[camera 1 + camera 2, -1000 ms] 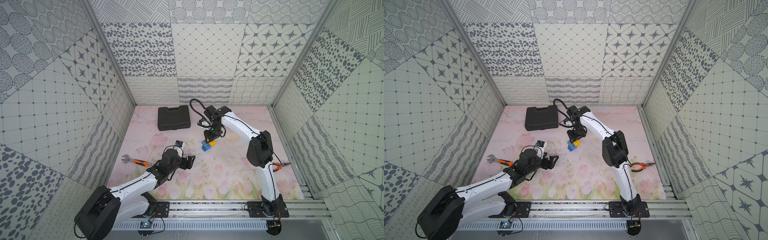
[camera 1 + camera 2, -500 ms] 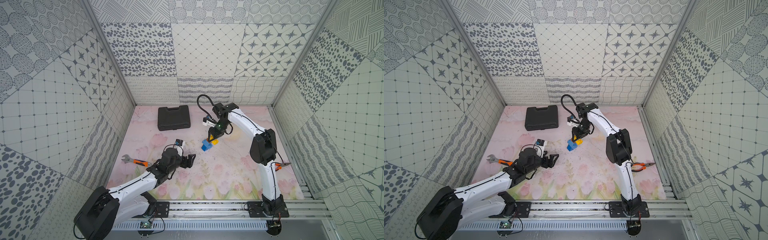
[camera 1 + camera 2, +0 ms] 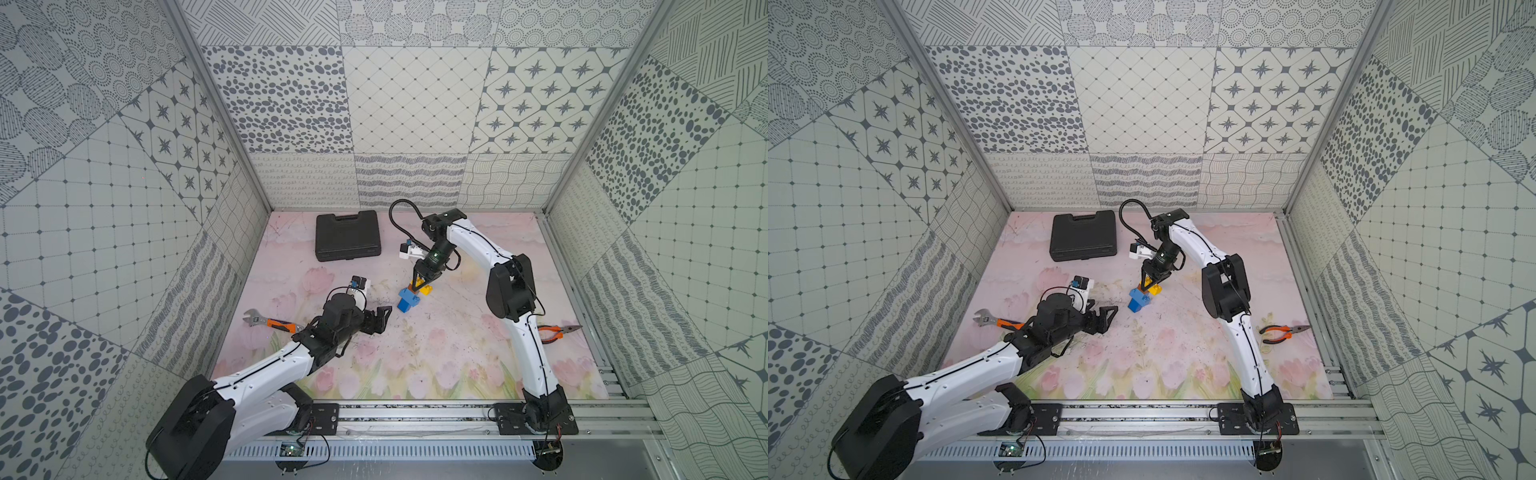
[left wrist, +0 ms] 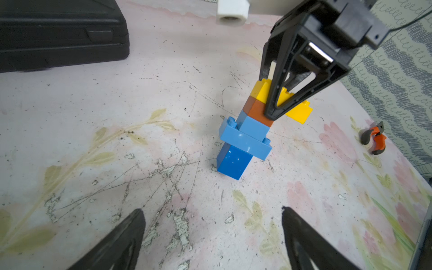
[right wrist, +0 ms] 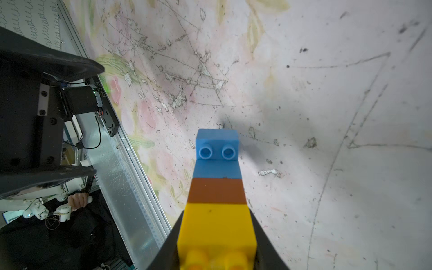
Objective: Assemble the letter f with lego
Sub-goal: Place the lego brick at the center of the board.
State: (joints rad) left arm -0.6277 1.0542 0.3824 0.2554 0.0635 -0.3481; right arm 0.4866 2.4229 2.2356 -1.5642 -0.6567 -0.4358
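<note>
The lego is joined into one leaning stack [image 3: 409,297] [image 3: 1139,299], the letter f, near the middle of the mat. In the left wrist view it runs from a darker blue foot [image 4: 232,163] held above the mat, through a light blue crossbar [image 4: 245,140] and a brown block [image 4: 253,109], to a yellow brick [image 4: 300,112]. My right gripper [image 3: 419,284] [image 5: 217,236] is shut on its yellow and brown top. My left gripper [image 3: 384,321] [image 4: 211,210] stands open a short way in front of the stack, with nothing between its fingers.
A black case [image 3: 347,235] lies at the back left. A wrench [image 3: 270,322] lies beside my left arm. Orange-handled pliers [image 3: 557,332] lie at the right edge. Patterned walls enclose the mat, and a metal rail [image 3: 415,415] runs along the front.
My right wrist has swung a little to the right and back while it keeps hold of the stack, which stays in nearly the same place. The left arm has moved up slightly.
</note>
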